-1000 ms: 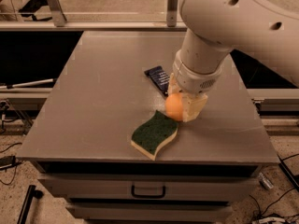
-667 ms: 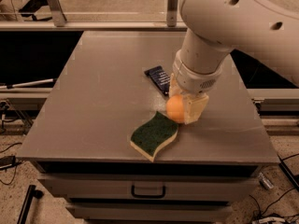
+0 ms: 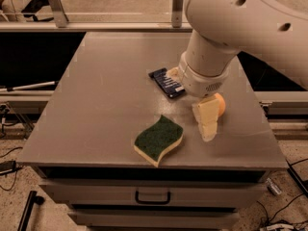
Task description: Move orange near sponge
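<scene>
Orange (image 3: 220,105): right of centre in the frame, tucked behind the pale near finger, so we see only its right edge.
Gripper (image 3: 210,125): hangs from the white arm (image 3: 240,23) over the right part of the table (image 3: 96,105). We read it as open, with the orange let go, though the far finger is hidden.
Sponge (image 3: 159,139): lower centre, near the table's front edge, apart from the orange.
Direction: from the gripper the sponge lies to the lower left; its long axis runs lower left to upper right.
Blue packet (image 3: 167,82): upper left of the gripper, off our path.
Next move: we judge a move off to the right, leaving the orange where it sits.
</scene>
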You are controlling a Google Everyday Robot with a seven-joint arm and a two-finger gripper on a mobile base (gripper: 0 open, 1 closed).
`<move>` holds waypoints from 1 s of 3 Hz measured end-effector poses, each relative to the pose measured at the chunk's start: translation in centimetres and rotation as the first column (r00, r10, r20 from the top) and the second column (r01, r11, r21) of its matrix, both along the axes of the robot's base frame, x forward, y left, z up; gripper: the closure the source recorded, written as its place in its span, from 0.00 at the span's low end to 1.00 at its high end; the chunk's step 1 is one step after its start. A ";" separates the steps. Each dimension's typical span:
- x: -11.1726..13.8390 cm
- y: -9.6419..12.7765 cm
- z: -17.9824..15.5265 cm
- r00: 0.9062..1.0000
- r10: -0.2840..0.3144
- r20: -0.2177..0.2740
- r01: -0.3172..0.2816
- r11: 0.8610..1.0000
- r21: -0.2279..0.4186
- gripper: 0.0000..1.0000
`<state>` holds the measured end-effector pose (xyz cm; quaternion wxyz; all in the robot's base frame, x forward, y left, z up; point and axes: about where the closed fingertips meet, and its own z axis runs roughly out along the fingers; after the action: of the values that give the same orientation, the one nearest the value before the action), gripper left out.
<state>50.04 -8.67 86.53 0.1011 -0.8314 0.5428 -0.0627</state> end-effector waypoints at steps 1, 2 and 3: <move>0.2 -0.8 0.0 1.000 -0.014 0.001 0.014 0.999 0.037 0.00; 0.8 -3.1 -0.2 0.998 -0.065 0.007 0.063 0.991 0.115 0.00; 1.2 -7.4 -1.5 0.985 -0.170 -0.002 0.166 0.959 0.229 0.00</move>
<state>51.26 -16.03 85.03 0.1952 -0.7646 0.6141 -0.0155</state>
